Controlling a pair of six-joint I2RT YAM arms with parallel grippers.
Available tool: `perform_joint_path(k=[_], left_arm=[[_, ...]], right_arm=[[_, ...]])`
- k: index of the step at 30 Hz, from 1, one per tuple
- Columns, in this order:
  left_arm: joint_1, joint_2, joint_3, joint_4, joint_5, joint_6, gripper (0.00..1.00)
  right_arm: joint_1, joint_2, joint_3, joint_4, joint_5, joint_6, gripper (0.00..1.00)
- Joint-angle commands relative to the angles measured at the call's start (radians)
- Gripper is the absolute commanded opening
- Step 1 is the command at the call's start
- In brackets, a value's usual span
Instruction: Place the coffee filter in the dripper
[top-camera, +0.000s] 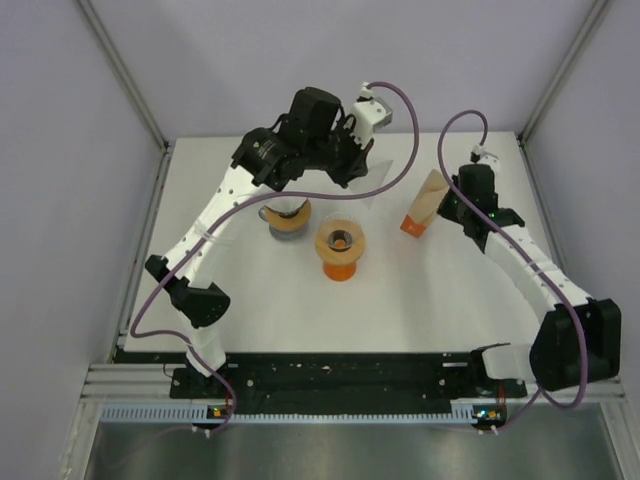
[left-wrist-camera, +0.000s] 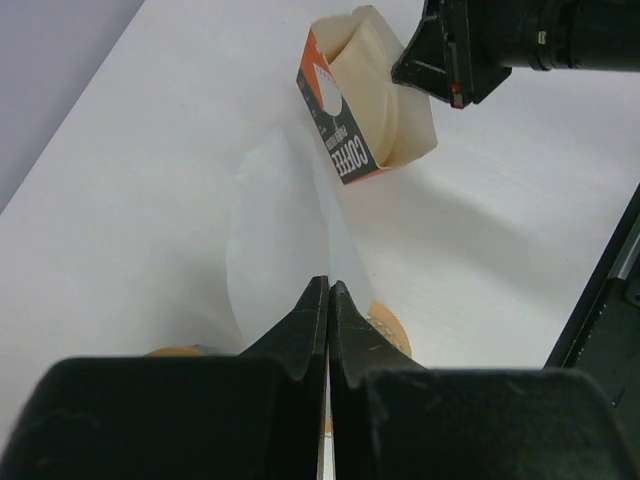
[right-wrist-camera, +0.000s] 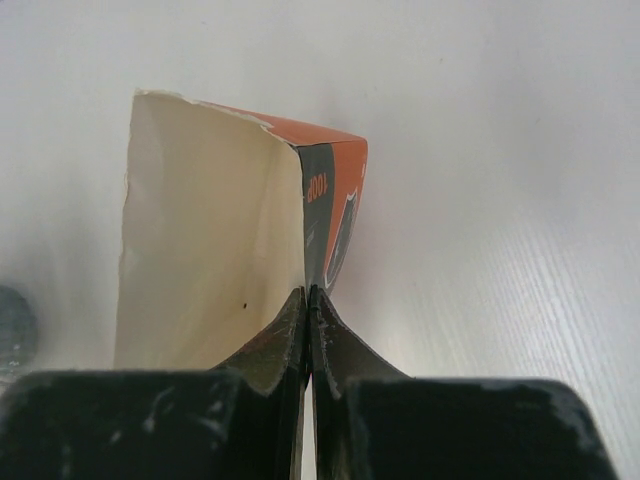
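My left gripper (top-camera: 366, 168) is shut on a white paper coffee filter (top-camera: 392, 168) and holds it above the table at the back middle. In the left wrist view the filter (left-wrist-camera: 280, 240) fans out from the closed tips (left-wrist-camera: 328, 290). The orange dripper (top-camera: 340, 249) stands at the table's middle, below and in front of the filter; its rim shows in the left wrist view (left-wrist-camera: 388, 328). My right gripper (top-camera: 447, 206) is shut on the wall of the open orange filter box (top-camera: 421, 206), tilted up. The box (right-wrist-camera: 215, 230) sits at the closed tips (right-wrist-camera: 310, 292).
A grey cup with a tan rim (top-camera: 286, 218) stands left of the dripper, under the left arm. The filter box also shows in the left wrist view (left-wrist-camera: 365, 110) with the right gripper at its top. Grey walls enclose the white table (top-camera: 430, 300).
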Motion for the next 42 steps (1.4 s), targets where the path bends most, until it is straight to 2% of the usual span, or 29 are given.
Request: perform_joint_path(k=[1, 6, 15, 19, 20, 27, 29, 30, 31, 32, 34, 36, 38, 42], left_arm=[[0.039, -0.084, -0.038, 0.017, 0.021, 0.030, 0.00], [0.065, -0.121, -0.092, 0.013, 0.028, 0.041, 0.00], [0.065, -0.128, -0.106, -0.018, 0.059, 0.057, 0.00], [0.065, -0.125, -0.092, -0.050, 0.168, 0.064, 0.00], [0.063, -0.125, -0.086, -0.059, 0.191, 0.065, 0.00], [0.060, -0.136, -0.060, -0.130, 0.270, 0.158, 0.00], [0.060, -0.139, -0.051, -0.191, 0.356, 0.256, 0.00], [0.062, -0.144, -0.045, -0.249, 0.407, 0.310, 0.00], [0.062, -0.151, -0.040, -0.292, 0.441, 0.371, 0.00], [0.060, -0.154, -0.034, -0.323, 0.476, 0.408, 0.00], [0.060, -0.158, -0.009, -0.380, 0.511, 0.467, 0.00], [0.057, -0.159, 0.004, -0.413, 0.528, 0.508, 0.00], [0.051, -0.159, 0.015, -0.449, 0.562, 0.548, 0.00], [0.010, -0.159, 0.014, -0.503, 0.565, 0.597, 0.00]], right_arm=[[-0.074, 0.138, 0.115, 0.053, -0.096, -0.115, 0.00], [-0.088, 0.342, 0.287, -0.049, -0.084, -0.184, 0.00], [-0.111, 0.474, 0.403, -0.110, -0.142, -0.188, 0.00], [-0.111, 0.471, 0.451, -0.148, -0.176, -0.194, 0.37], [-0.113, 0.466, 0.471, -0.160, -0.188, -0.198, 0.43], [-0.113, 0.345, 0.600, -0.231, -0.213, -0.269, 0.66], [-0.111, 0.295, 0.618, -0.230, -0.337, -0.350, 0.68], [-0.113, 0.266, 0.624, -0.230, -0.471, -0.408, 0.70], [-0.111, 0.238, 0.623, -0.239, -0.571, -0.456, 0.86], [-0.111, 0.198, 0.623, -0.259, -0.689, -0.502, 0.90], [-0.110, 0.151, 0.617, -0.300, -0.901, -0.585, 0.91], [-0.101, 0.101, 0.585, -0.306, -1.070, -0.596, 0.91], [-0.055, 0.065, 0.551, -0.309, -1.153, -0.614, 0.91], [0.054, 0.025, 0.537, -0.339, -1.214, -0.671, 0.91]])
